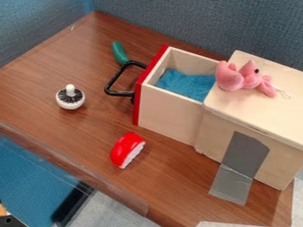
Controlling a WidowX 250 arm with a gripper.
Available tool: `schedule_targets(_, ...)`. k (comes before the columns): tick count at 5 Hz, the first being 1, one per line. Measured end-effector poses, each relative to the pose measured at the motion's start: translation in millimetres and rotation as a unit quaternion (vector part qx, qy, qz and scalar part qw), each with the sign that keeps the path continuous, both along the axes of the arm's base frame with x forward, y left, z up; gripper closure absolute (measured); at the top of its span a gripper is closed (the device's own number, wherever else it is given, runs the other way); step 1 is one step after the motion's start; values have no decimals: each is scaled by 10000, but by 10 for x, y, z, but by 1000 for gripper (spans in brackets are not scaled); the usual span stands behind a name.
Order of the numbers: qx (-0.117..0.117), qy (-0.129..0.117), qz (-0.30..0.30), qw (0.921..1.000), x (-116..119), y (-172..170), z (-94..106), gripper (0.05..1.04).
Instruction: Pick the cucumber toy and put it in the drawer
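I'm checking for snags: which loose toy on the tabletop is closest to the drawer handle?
The green cucumber, one end right by the handle; the black-and-white toy and the red-and-white toy sit farther off.

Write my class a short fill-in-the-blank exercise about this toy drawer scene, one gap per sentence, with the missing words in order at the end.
1. The cucumber toy lies on the table, one end close to the drawer's black ____.
2. The drawer is not closed but ____.
3. The cloth inside the drawer is ____ in colour.
4. The plush toy on top of the wooden box is ____ in colour.

Missing words: handle; open; blue; pink.
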State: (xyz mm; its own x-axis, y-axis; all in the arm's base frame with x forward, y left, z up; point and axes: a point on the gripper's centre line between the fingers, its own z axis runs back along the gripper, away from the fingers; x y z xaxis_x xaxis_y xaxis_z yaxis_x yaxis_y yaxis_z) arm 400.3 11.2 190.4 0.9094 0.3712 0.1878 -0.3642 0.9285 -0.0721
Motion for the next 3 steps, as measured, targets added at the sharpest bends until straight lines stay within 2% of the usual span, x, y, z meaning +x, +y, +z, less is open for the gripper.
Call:
schedule_targets(1,76,149,561,9983,110,346,-312,84)
schedule_targets(2,264,171,652,9974,259,438,-502,84)
schedule_targets(3,605,143,846,9945,319,657,-642,84)
